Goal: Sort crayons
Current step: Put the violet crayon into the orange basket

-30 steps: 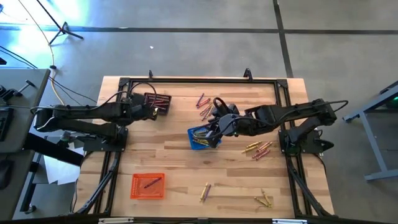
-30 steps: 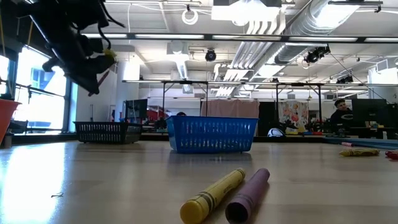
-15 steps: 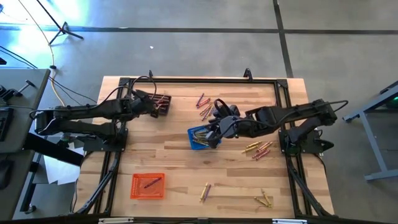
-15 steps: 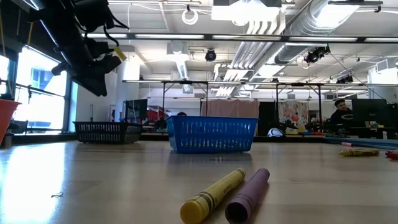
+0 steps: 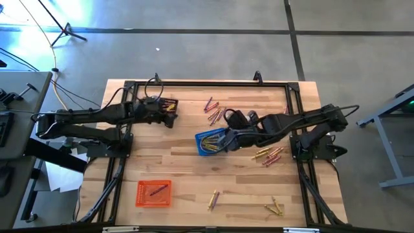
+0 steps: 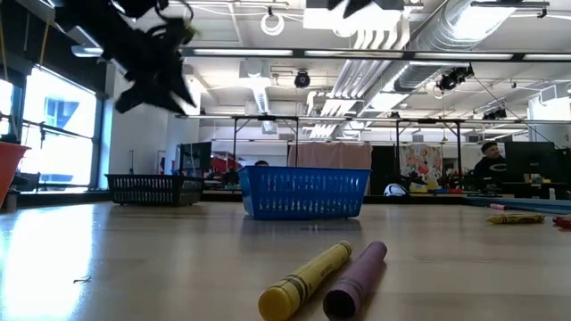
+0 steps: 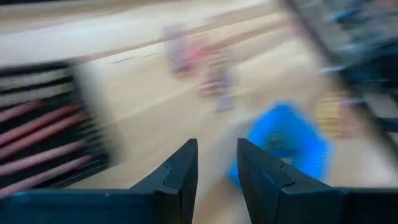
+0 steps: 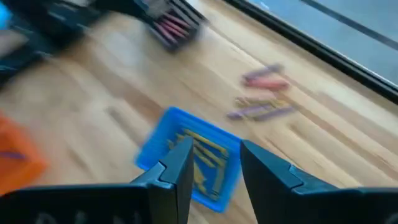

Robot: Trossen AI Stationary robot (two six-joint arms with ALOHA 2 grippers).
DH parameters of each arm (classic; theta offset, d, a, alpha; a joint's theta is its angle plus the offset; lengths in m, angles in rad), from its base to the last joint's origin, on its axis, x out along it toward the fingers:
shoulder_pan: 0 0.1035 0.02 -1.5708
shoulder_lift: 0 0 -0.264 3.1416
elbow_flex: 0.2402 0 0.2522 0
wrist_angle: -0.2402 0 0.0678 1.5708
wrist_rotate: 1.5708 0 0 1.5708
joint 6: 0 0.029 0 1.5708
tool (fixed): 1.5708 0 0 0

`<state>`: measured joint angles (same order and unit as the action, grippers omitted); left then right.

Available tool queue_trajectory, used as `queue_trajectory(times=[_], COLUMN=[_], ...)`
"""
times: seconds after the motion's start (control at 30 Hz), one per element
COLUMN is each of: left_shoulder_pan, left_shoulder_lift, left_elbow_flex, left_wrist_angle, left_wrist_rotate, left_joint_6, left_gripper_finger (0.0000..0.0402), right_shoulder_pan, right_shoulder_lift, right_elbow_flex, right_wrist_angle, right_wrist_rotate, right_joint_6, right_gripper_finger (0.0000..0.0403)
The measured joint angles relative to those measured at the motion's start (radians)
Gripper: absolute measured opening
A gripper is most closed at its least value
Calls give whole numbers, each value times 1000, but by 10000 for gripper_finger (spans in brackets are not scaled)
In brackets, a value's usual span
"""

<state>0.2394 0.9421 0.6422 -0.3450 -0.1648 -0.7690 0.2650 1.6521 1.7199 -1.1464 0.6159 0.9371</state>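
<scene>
The crayons lie in loose groups on the wooden table: a far group, one by the right arm, and some near the front. Yellow ones fill the blue basket, and red-pink ones lie in the black basket. My left gripper is open and empty above the black basket's right side. My right gripper is open and empty over the blue basket. In the low view a yellow crayon and a purple one lie side by side up close.
An orange basket with a crayon in it stands near the front left. More crayons lie at the front right. A black frame runs around the table's edges. Bare wood lies between the black and blue baskets.
My left gripper has risen from over the black basket, tipped up from pointing steeply down, and swung toward the table's right. My right gripper has tipped further down over the blue basket and sunk a little. The baskets and loose crayons have stayed where they were.
</scene>
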Motion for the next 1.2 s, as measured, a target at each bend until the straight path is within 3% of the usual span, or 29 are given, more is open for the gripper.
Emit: queue_trajectory(times=[0.23, 0.37, 0.53, 0.63, 0.73, 0.83, 0.9, 1.0, 1.2], left_shoulder_pan=[-121, -179, -214, -220, -221, -221, -222, -226, -246], left_shoulder_lift=[0, 0, 0, 0, 0, 0, 0, 0, 0], left_elbow_flex=[0, 1, 1, 1, 1, 1, 1, 1, 1], left_wrist_angle=[347, 414, 410, 410, 411, 411, 412, 411, 410], left_wrist_rotate=[109, 110, 105, 105, 105, 106, 106, 109, 109], left_joint_6=[-5, -5, -5, -5, -4, -8, -14, -14, 1], left_gripper_finger=[90, 90, 90, 90, 90, 90, 90, 90, 90], right_shoulder_pan=[0, 44, 95, 142, 190, 219, 230, 242, 260], right_shoulder_lift=[109, 96, 96, 94, 94, 94, 93, 93, 93], right_elbow_flex=[-4, -134, -347, -463, -543, -573, -571, -569, -569], right_wrist_angle=[-442, -269, -178, 53, 396, 638, 716, 778, 815], right_wrist_rotate=[-162, -277, -559, -734, -890, -896, -833, -727, -694], right_joint_6=[249, 123, -34, -141, -214, -222, -213, -234, -523], right_gripper_finger=[118, 118, 118, 116, 105, 91, 82, 72, 58])
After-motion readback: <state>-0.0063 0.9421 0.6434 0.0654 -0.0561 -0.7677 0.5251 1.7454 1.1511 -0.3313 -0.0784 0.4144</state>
